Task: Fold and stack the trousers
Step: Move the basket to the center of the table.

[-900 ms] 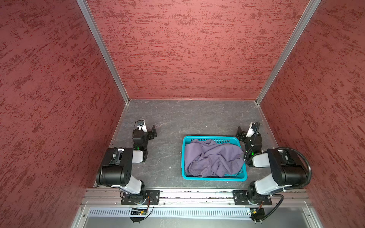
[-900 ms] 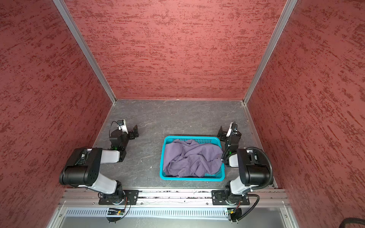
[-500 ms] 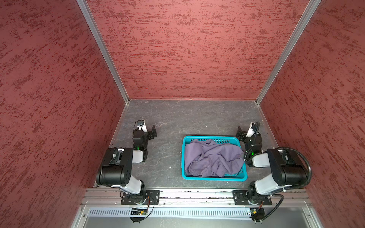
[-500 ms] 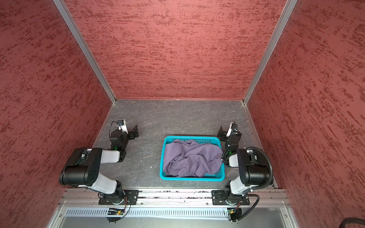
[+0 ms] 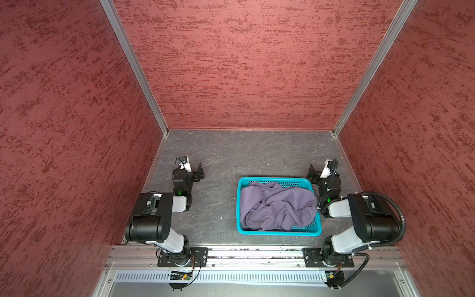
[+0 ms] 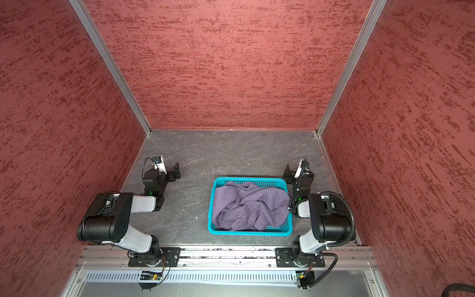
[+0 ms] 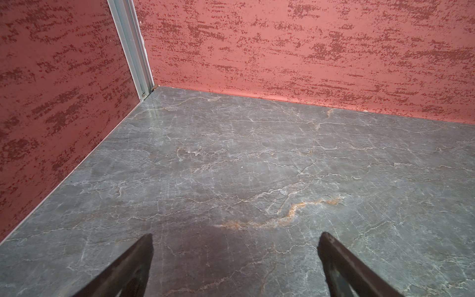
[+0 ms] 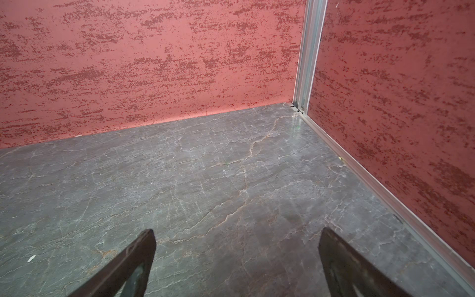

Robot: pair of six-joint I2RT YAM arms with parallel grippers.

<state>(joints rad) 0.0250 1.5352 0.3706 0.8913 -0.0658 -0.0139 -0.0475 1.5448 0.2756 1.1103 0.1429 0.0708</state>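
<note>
The grey marbled surface (image 5: 246, 151) is closed on three sides by red textured walls (image 5: 244, 64), with aluminium posts (image 5: 144, 77) in the two far corners. The near edge carries the mounting rail (image 5: 257, 254) that bears both arms. Open room for moving lies across the far half of the surface and in the strip between the left arm and the basket. The left gripper (image 5: 200, 171) sits low near the left wall, jaws spread wide and holding nothing; the left wrist view shows only surface between its fingertips (image 7: 144, 246). The right gripper (image 5: 313, 172) sits near the right wall, just beyond the basket's far right corner, jaws likewise wide and empty; whether it touches the rim cannot be told. The teal mesh basket (image 5: 279, 232) stands right of centre, close to the rail and just beside the right arm. The trousers (image 5: 277, 205) — muted purple, crumpled in a loose heap — lie inside the basket and fill most of it, the fabric reaching the rim on the right side.
</note>
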